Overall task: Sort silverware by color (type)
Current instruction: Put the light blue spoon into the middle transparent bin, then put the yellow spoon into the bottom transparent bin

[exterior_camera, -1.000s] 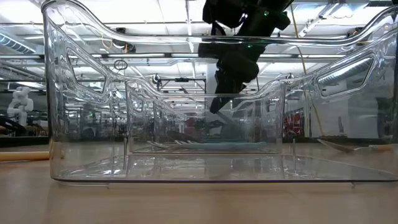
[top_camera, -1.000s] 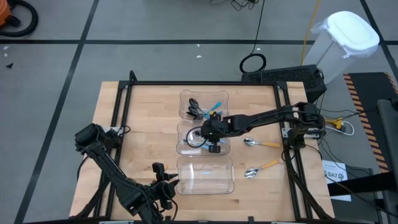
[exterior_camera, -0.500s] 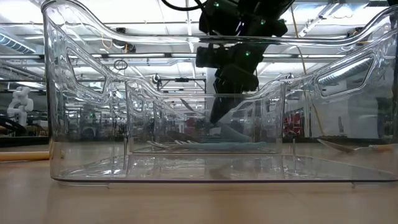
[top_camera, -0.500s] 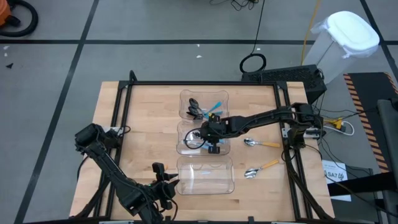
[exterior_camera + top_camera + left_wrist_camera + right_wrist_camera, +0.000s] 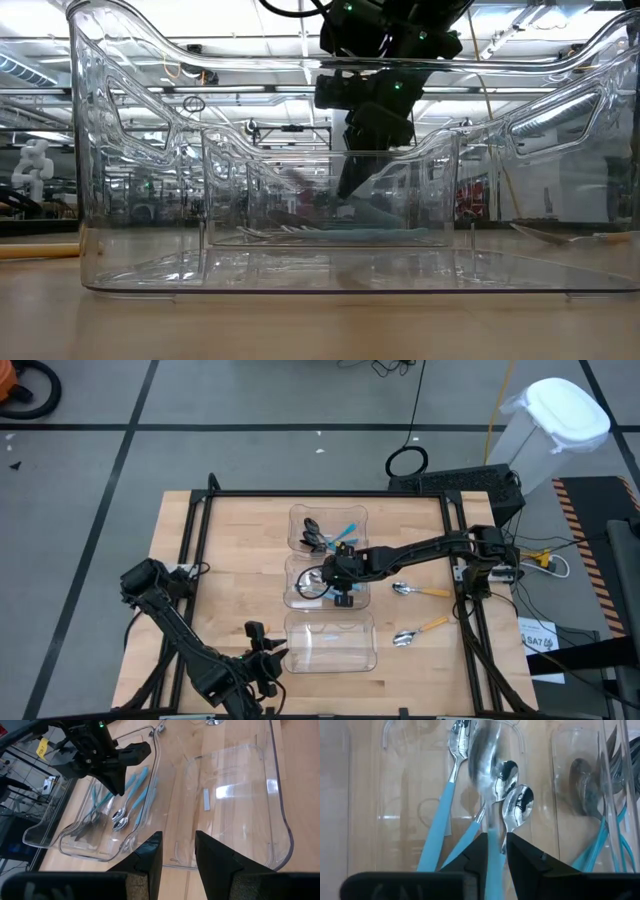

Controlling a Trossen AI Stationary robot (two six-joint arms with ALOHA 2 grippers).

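**Right claw holding a blue-handled spoon over the middle bin**

The right claw (image 5: 340, 578) is hanging over the middle bin (image 5: 298, 596) of three clear bins lined up along the centre of the table (image 5: 220, 560), its fingers nearly shut on the light-blue handle of a silver spoon (image 5: 485, 765), whose blurred bowl is sticking out toward the bin's left side. Several blue-handled spoons (image 5: 131, 805) are lying flat on that bin's floor beneath it. The far bin (image 5: 300, 520) is holding dark-bowled utensils with blue handles (image 5: 325, 538). The near bin (image 5: 330, 642) is sitting by the table's front edge. Two orange-handled spoons (image 5: 420, 591) are lying on the bare wood toward the table's right edge, well apart from the bins. The left claw (image 5: 258, 660) is waiting near the front edge, its fingers (image 5: 145, 865) parted and holding nothing.
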